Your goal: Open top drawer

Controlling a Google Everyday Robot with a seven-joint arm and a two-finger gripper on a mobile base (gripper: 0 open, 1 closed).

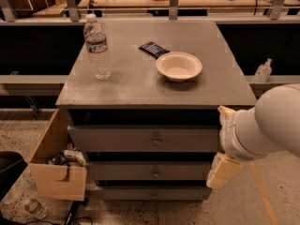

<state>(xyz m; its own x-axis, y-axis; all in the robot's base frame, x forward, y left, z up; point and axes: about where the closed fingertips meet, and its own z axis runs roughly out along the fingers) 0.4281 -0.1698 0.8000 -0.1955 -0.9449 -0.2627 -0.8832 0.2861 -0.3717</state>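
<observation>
The top drawer is the widest grey front just under the cabinet top, with a small round knob at its centre. It looks pushed in, and none of its inside shows. Two slimmer grey drawer fronts sit below it. My gripper is at the end of the bulky white arm at the right. It is beside the cabinet's front right corner, level with the top drawer's right end and well to the right of the knob.
On the grey cabinet top stand a water bottle, a white bowl and a dark flat packet. An open cardboard box of clutter sits on the floor at the left. A small bottle stands on the right ledge.
</observation>
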